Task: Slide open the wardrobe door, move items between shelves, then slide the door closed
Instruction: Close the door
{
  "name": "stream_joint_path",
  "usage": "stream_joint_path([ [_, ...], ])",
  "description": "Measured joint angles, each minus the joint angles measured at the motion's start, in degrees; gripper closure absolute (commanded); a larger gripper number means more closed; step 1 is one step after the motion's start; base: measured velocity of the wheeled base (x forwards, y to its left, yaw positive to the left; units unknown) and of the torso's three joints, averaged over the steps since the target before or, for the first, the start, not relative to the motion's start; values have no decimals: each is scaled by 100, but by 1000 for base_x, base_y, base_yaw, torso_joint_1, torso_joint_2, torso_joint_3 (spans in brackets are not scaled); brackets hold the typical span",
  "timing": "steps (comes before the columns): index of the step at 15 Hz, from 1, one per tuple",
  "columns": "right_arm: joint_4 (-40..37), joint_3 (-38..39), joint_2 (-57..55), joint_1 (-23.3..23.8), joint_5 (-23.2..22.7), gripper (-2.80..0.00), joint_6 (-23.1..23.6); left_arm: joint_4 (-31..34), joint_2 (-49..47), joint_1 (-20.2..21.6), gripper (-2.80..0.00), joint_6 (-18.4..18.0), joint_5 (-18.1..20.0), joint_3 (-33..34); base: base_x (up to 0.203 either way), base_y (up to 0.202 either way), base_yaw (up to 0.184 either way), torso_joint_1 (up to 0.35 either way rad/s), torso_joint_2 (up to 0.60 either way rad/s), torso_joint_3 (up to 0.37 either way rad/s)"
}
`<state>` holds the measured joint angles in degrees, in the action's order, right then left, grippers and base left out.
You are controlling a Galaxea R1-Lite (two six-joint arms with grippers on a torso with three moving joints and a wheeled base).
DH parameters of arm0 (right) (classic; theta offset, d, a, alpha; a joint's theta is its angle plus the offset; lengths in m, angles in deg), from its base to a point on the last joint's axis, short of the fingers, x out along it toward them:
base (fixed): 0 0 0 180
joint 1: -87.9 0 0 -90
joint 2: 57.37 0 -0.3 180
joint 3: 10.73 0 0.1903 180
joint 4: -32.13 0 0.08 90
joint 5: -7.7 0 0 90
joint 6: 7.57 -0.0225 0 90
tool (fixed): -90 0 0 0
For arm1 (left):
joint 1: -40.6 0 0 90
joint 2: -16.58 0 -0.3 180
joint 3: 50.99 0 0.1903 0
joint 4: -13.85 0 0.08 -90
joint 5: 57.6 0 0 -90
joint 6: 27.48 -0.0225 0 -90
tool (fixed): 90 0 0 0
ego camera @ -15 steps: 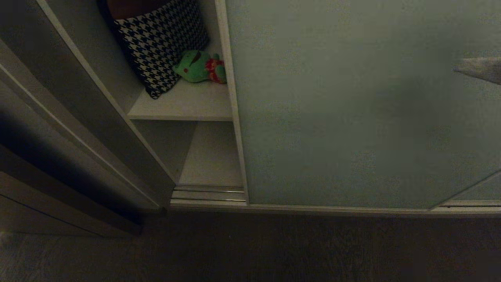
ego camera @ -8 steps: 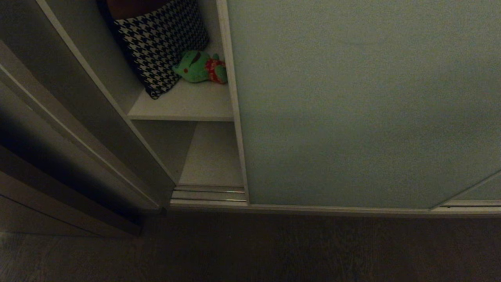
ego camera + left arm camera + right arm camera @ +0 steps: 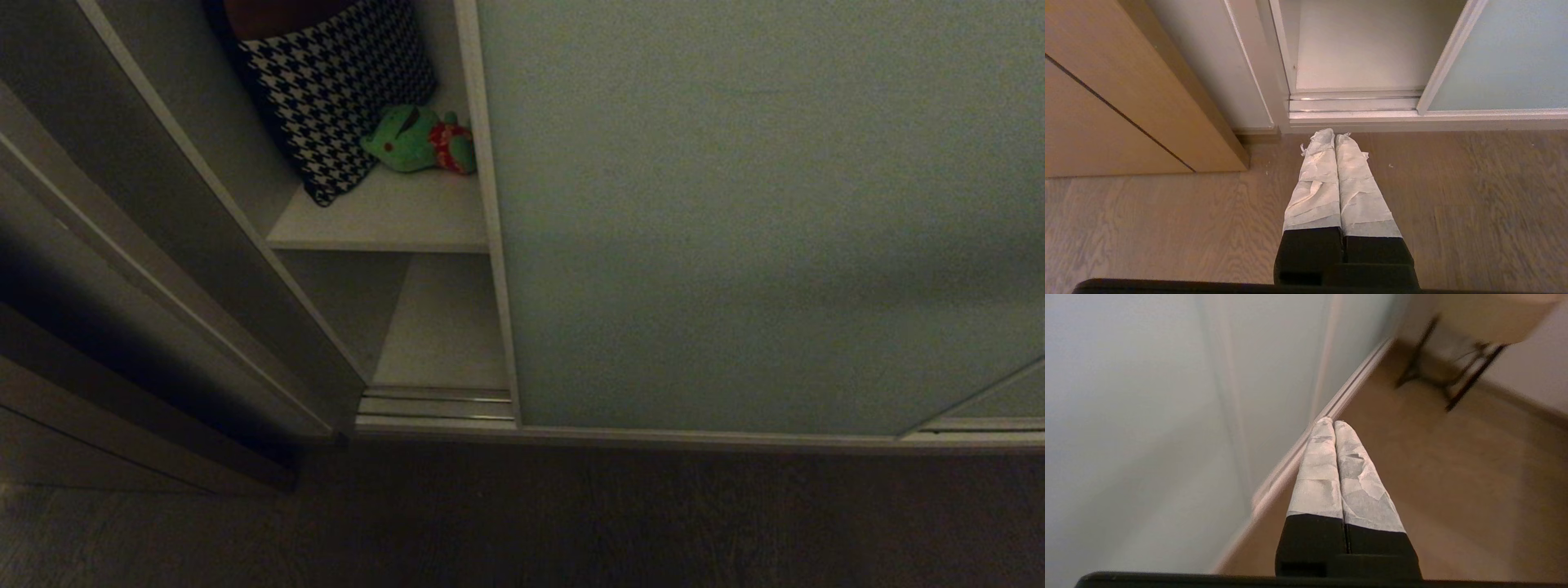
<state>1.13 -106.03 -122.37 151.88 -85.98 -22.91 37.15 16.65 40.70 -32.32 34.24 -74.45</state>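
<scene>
Grey-green sliding door (image 3: 735, 212) partly open

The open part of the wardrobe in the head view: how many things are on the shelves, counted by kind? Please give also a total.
Plush toys: 1, the green plush toy on the upper shelf
Cushions: 1, the houndstooth cushion beside it
Things on the lower shelf: 0 in view
Total: 2

Dim room, wood-grain floor (image 3: 1453, 204)
</scene>
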Motion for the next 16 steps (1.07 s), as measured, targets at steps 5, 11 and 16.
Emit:
stream_joint_path([
  [5, 269, -1629, -1683, 714, -776, 0, -713, 0, 0, -2, 0, 4, 0, 7, 0, 0, 0, 0, 0, 0],
  [11, 257, -2978, -3272, 1138, -3407, 0, -1676, 0, 0, -2, 0, 4, -2, 2, 0, 0, 0, 0, 0, 0],
  [16, 250, -3281, -4075, 865, -4008, 0, -2402, 0, 0, -2, 0, 4, -1, 5, 0, 0, 0, 0, 0, 0],
])
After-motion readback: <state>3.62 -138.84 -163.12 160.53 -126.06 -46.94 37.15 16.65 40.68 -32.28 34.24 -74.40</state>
